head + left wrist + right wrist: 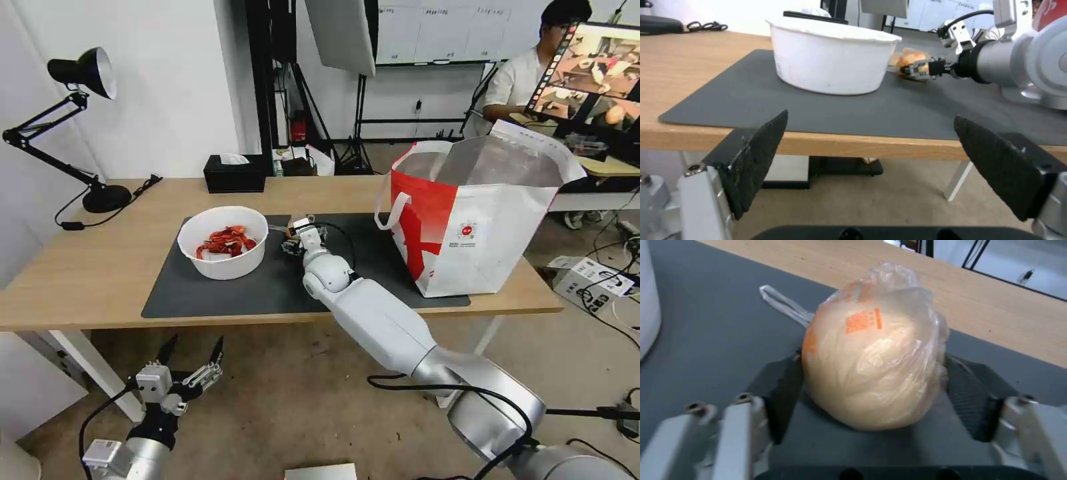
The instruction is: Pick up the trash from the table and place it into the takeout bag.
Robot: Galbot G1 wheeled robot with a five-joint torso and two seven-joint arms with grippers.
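Note:
The small clear bag (871, 350) with its yellowish lump lies on the dark grey mat (220, 297) of the table (80, 267), just right of the white bowl (223, 243) of red crayfish shells. My right gripper (871, 376) reaches over the mat, and its two pads are closing in on the bag's sides. The left wrist view shows that right gripper (925, 68) in front of the bag (911, 57), beside the bowl (831, 63). The takeout bag (480, 220) stands open at the table's right end. My left gripper (195, 347) hangs open in front of the table's front edge, holding nothing.
A black tissue box (233, 173) sits at the table's back edge. A black desk lamp (87, 73) stands at the back left. A white carton (590, 277) and cables lie on the floor to the right.

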